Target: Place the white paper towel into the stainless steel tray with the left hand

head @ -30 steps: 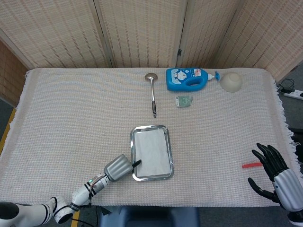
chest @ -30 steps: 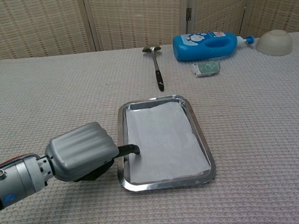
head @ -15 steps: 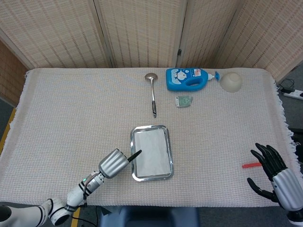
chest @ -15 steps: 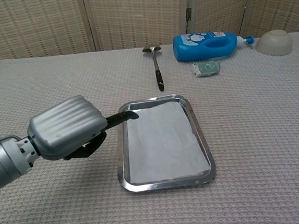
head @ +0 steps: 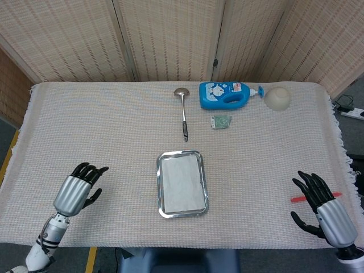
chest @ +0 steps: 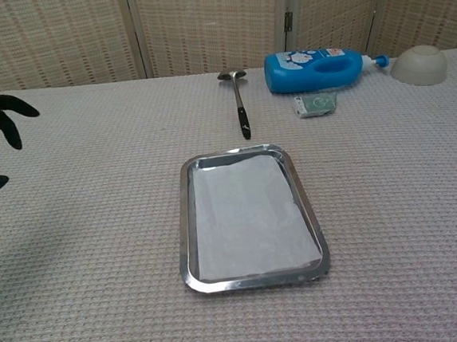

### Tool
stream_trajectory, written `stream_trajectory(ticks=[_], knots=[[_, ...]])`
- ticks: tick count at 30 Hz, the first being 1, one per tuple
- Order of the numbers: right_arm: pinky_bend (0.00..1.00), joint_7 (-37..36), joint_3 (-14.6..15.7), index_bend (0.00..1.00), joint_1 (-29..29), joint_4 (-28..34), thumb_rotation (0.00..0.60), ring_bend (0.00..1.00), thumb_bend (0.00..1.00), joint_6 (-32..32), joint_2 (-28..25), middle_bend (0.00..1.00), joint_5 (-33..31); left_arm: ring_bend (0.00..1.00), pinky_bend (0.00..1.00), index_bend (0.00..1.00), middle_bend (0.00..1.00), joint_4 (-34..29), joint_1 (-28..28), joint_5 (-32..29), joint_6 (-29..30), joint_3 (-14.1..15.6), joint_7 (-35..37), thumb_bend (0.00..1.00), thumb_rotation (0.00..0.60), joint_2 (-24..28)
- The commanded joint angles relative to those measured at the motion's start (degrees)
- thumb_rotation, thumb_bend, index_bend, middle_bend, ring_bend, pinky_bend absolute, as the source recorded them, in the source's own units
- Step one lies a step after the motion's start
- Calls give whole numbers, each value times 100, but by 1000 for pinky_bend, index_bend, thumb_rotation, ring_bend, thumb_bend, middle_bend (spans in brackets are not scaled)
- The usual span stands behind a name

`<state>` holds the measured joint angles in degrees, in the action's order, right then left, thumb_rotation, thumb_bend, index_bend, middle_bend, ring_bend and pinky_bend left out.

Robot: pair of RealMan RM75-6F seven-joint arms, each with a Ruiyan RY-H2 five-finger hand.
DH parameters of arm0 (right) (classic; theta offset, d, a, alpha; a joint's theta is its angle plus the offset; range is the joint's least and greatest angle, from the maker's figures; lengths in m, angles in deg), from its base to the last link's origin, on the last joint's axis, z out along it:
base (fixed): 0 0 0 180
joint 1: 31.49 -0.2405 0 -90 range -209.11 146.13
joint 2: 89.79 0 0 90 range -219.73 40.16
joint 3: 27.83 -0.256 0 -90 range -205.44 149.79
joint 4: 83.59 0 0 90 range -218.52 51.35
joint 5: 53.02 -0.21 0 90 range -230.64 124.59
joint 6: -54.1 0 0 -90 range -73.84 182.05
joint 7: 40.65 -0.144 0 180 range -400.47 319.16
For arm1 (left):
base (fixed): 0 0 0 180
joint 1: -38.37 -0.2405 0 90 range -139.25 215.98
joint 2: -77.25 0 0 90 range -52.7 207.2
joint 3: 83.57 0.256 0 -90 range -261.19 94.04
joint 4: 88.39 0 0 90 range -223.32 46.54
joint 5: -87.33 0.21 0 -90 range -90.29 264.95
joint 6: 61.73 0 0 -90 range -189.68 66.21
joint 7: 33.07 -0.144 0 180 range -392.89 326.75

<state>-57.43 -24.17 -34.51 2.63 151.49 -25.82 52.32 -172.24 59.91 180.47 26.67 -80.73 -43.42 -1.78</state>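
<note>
Though empty, left hand [head: 77,191] splayed.

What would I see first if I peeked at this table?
Probably the shiny stainless steel tray in the middle, with the white paper towel lying flat inside it. Then the bright blue bottle lying at the far edge, and the two black-fingered hands, left hand and right hand, open at the near corners.
</note>
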Motion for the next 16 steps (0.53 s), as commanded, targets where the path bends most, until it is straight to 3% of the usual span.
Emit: stream_trajectory(ticks=[1,4,8,16], knots=[[0,108,-17,0,-52,-17,600,0,410,-179,69,0,-122,126,95,206,275,-76,-692,-448,570,53,953,266,600,500],[0,210,-63,0,-107,-35,600,0,410,-386,141,0,-297,64,32,149,199,-17,-982,-671,700,21,1232,248,600,624],[0,392,-119,0,-139,-54,600,0,411,-489,229,0,-402,7,0,111,126,-146,-1045,-573,662,26,924,235,600,723],[0,507,-143,0,-176,-77,600,0,410,-637,286,0,-529,2,0,121,120,-53,-1103,-401,645,-98,826,234,600,640]])
